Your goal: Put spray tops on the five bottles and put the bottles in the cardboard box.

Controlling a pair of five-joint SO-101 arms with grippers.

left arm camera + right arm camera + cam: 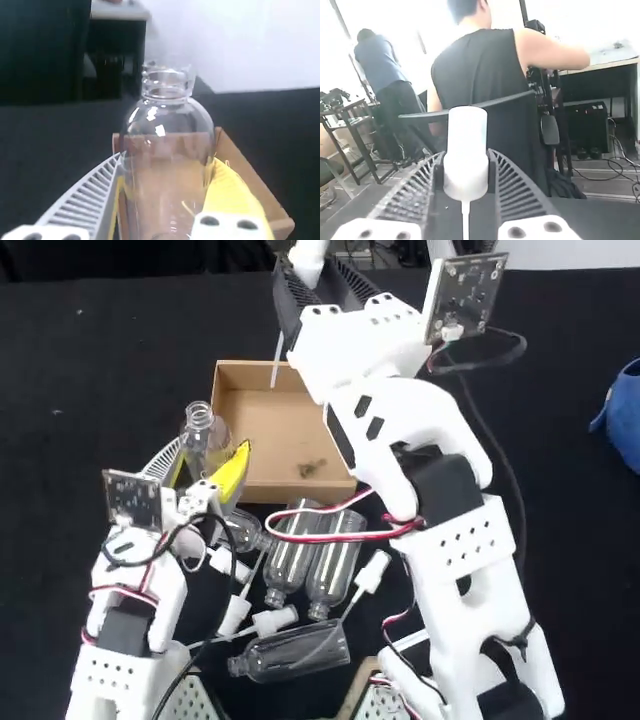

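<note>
High view, close to the arm bases: one lying bottle (290, 650) rests on its side on the black table (100, 360). Two more bottles (315, 555) lie side by side just past it. Some loose spray tops (275, 621) lie among them. None of these bottles has a top on.

A bit farther off, my left gripper (205, 458) is clamped on the held bottle (205, 430). It stands upright at the near left corner of the cardboard box (245, 372). In the left wrist view the held bottle (165, 150) has an open neck, and the left gripper (165, 205) squeezes its sides, with the cardboard box (245, 170) just behind.

Farthest away, my right gripper (305, 285) is high over the far side of the box. It is closed tight on a white spray top (308, 260). A thin tube (274, 360) hangs down from it. The right wrist view shows the spray top (465, 150) pinched in the right gripper (465, 162).

I think the step now is to join these two. The tube should go into the open neck first, so I would line it up right above the hole. I would hold the bottle straight and go down slowly, so the tube does not bend on the rim.

I can read no words on the bottle, the top or the box.
</note>
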